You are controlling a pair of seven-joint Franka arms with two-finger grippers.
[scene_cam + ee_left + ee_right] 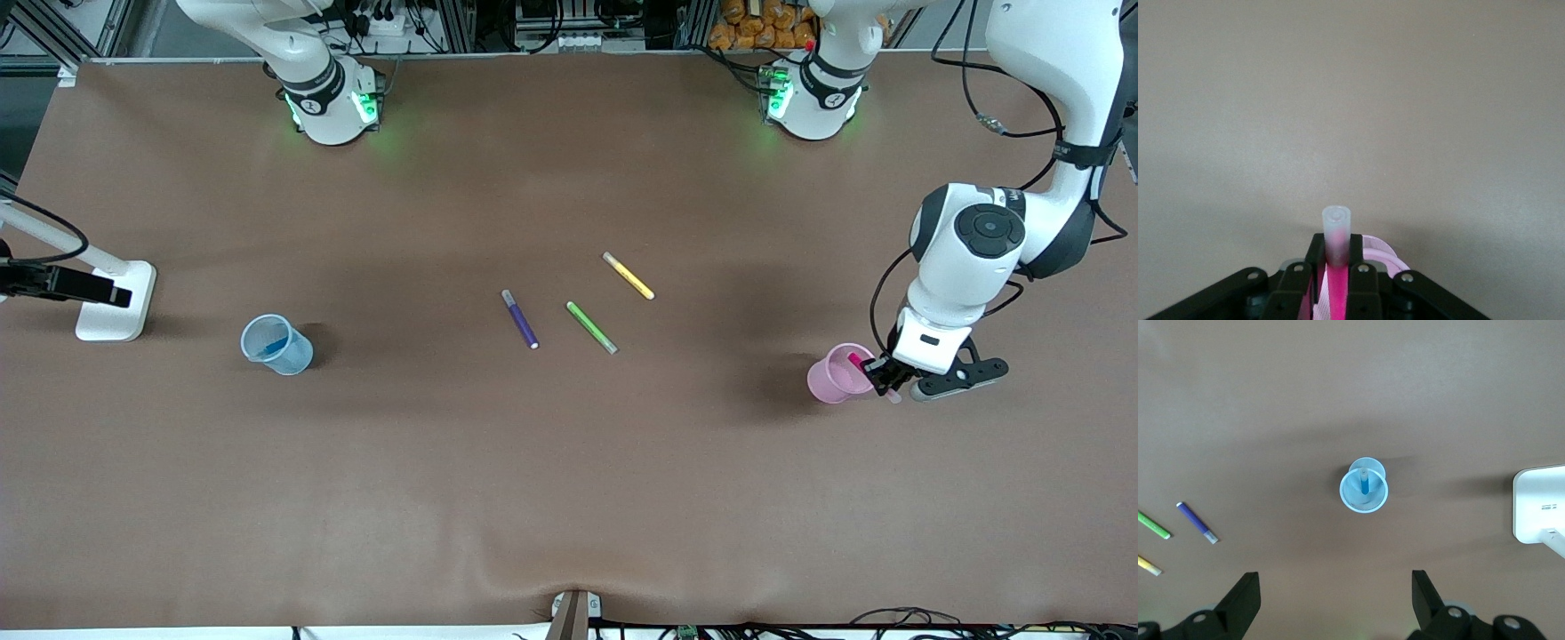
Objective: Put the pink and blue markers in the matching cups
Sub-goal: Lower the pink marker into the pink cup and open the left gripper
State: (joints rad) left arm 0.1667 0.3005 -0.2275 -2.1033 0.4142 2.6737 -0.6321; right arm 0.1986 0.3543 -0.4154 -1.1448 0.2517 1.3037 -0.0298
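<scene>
Left claw (882,377) clamped on pink marker (1337,235), over the pink cup (836,374). Right claw (1335,600) spread wide above the blue cup (1364,491), blue marker (1365,482) inside.

Pink marker (855,361), magenta with a pale grey end (1337,227), is standing tilted, its lower part inside the translucent pink cup (836,374), which is sitting upright toward the left arm's end of the tabletop. Blue marker (1365,482) is leaning inside the upright translucent blue cup (276,345), toward the right arm's end.
</scene>
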